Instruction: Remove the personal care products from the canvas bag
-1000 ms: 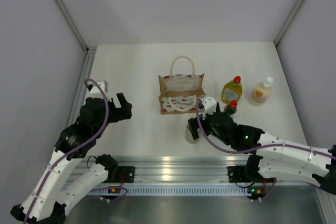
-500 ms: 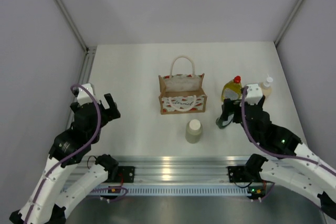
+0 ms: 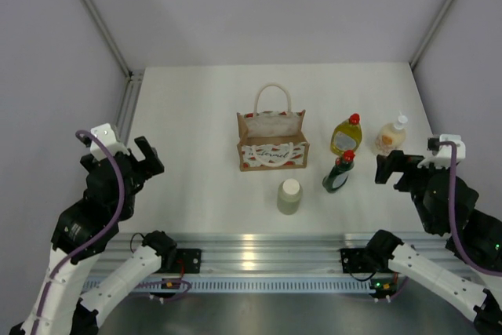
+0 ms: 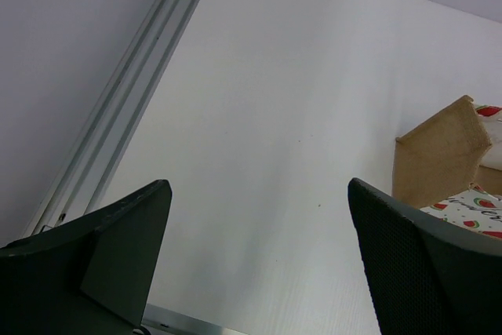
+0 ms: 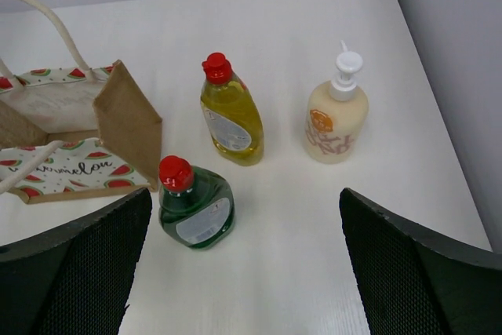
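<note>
The tan canvas bag (image 3: 272, 140) stands upright mid-table, and no bottle shows inside it. All the personal care products stand on the table. The yellow-green bottle (image 3: 346, 134) and the peach pump bottle (image 3: 390, 136) are to the bag's right. The dark green bottle (image 3: 338, 173) and the pale green bottle (image 3: 289, 195) are nearer the front. My right gripper (image 3: 394, 170) is open, right of the dark green bottle. Its wrist view shows the dark green bottle (image 5: 196, 205), the yellow-green bottle (image 5: 231, 119), the pump bottle (image 5: 336, 119) and the bag (image 5: 125, 119) beyond the open gripper (image 5: 245, 202). My left gripper (image 3: 140, 161) is open at the far left, its jaws (image 4: 259, 194) over bare table.
A metal rail (image 3: 259, 245) runs along the near edge, another rail (image 4: 125, 107) along the left side. Grey walls close in the table on the left, right and back. A corner of the bag (image 4: 443, 151) shows at the right of the left wrist view.
My right arm has drawn back to the right, away from the pale green bottle, which stays standing. My left arm has pulled back to the left and up.
</note>
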You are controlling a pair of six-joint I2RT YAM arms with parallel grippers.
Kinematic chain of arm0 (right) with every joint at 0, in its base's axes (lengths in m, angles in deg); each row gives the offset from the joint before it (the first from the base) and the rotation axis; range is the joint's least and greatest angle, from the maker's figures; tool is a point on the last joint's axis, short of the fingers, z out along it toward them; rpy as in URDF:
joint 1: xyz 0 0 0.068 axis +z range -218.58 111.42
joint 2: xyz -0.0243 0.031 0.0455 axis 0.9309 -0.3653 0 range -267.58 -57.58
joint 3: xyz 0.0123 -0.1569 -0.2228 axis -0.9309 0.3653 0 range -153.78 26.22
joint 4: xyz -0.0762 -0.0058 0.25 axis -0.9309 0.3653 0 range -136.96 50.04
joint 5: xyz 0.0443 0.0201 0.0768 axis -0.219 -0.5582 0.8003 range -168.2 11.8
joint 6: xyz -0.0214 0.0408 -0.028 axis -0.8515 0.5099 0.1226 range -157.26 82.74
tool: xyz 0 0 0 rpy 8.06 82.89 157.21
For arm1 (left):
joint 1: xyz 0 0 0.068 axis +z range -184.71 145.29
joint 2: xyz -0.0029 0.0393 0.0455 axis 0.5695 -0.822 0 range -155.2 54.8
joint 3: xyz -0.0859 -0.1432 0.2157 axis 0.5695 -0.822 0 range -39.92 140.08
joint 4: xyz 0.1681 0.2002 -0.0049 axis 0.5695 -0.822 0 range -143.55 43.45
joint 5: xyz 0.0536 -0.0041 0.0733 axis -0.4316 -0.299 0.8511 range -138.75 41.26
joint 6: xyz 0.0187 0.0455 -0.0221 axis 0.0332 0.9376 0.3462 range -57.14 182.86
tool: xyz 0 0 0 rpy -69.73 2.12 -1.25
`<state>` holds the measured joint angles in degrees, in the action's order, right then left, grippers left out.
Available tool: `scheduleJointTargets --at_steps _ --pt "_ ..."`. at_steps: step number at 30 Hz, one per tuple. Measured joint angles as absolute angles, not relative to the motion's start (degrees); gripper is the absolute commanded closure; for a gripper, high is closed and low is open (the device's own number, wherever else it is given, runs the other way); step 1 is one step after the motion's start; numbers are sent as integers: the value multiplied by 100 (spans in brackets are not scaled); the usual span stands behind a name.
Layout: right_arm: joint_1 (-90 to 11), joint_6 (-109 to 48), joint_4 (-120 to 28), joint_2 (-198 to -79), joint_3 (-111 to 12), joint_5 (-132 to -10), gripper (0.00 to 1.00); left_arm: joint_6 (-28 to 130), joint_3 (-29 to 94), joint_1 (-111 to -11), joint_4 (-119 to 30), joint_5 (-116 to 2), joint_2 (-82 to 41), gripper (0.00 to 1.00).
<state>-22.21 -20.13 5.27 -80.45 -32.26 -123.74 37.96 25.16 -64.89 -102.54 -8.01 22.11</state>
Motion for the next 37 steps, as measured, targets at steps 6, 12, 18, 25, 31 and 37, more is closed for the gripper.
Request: scheduleJointTargets --at_steps 6,12,18,25,31,37 --pt "-2223 -2068 942 -7964 -3547 -12429 1 3907 2641 -6489 -10355 -758 2308 2" --pt "-2225 -2134 1148 -7971 -3617 -12427 1 3927 2641 -6489 -10370 -856 2305 2" --pt "-2225 -2164 1235 -7999 -3617 -12424 1 3927 2641 -6489 -10370 -981 2303 2" --pt "-2225 -2160 1266 -8069 -3615 -12424 0 3920 2641 -6489 -10368 -1035 2301 2" --pt "-2225 -2153 1268 -8108 -3615 -12424 1 3918 2641 -6489 -10366 -1079 2264 2" --pt "-2225 -2105 1268 -8148 -3615 -12424 1 3918 2641 -6489 -10366 -1116 2264 2"
